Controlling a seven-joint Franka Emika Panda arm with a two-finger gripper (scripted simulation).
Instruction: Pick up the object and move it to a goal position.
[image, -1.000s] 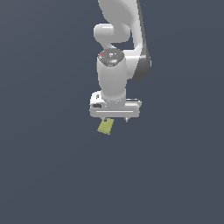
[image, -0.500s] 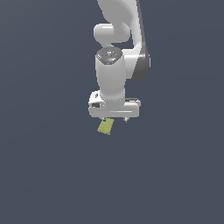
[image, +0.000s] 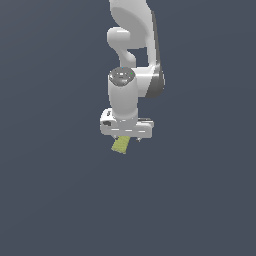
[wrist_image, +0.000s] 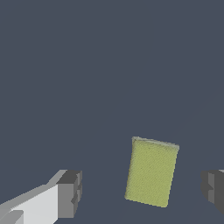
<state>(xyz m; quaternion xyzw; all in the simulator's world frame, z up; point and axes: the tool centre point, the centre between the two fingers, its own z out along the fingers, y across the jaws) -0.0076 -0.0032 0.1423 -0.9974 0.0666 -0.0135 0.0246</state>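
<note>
Gripper (wrist_image: 141, 192) hung wide over the block (wrist_image: 151, 172), one finger (wrist_image: 70, 193) on each flank and neither touching it. We judged that it was lined up for a grasp. Beneath the arm (image: 131, 60), the block (image: 120, 145) lay on the counter (image: 200, 200).

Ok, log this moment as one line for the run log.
phase: pre-grasp | gripper: open, fingers either side of block | yellow-green block: between fingers, untouched, not lifted | goal: not visible
</note>
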